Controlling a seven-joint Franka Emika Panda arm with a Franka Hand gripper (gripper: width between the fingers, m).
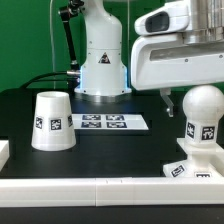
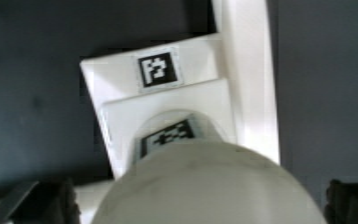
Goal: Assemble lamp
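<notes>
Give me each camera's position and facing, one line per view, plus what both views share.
Exterior view: off the arm, low at the table's edge, facing the robot pedestal across the shade, marker board and bulb; the arm's white wrist and gripper show at the bulb.
Wrist view: on the wrist, looking down onto the bulb and lamp base; the dark fingers show at both sides.
Shared: bulb and lamp base.
</notes>
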